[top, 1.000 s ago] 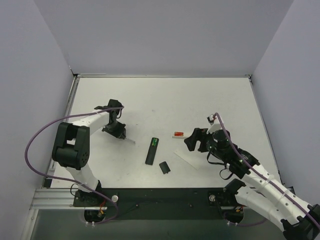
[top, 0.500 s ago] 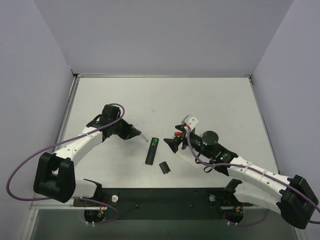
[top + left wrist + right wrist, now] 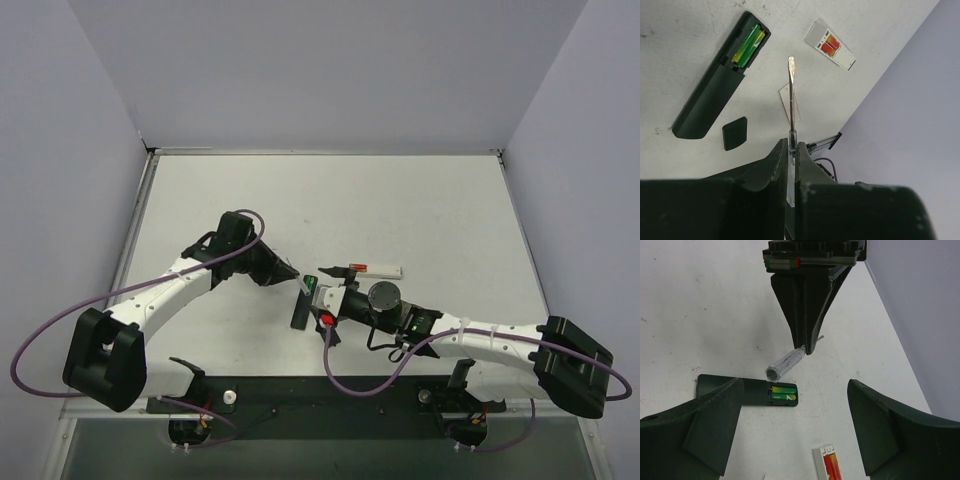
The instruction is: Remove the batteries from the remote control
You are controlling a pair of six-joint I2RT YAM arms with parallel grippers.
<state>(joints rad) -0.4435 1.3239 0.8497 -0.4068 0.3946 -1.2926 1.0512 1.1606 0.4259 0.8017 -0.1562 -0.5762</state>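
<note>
The black remote control (image 3: 300,308) lies at the table's front centre with its slot open, and the green batteries (image 3: 309,287) sit in its far end. It also shows in the left wrist view (image 3: 715,90) with the batteries (image 3: 749,45), and in the right wrist view (image 3: 740,392) with the batteries (image 3: 784,393). My left gripper (image 3: 285,272) is shut on a screwdriver (image 3: 791,95) with a clear handle (image 3: 785,365); its handle end hovers just beside the battery end. My right gripper (image 3: 323,303) is open and empty, with its jaws spread either side of the battery end (image 3: 795,440).
A white case with red-orange cells (image 3: 375,270) lies just right of the remote; it also shows in the left wrist view (image 3: 830,45) and the right wrist view (image 3: 827,462). A small black cover piece (image 3: 735,132) and a clear strip (image 3: 796,107) lie near the remote's front end.
Both arms have closed in on the remote. The left gripper carried the screwdriver right to the battery end. The right gripper swung left and now spans that end.
</note>
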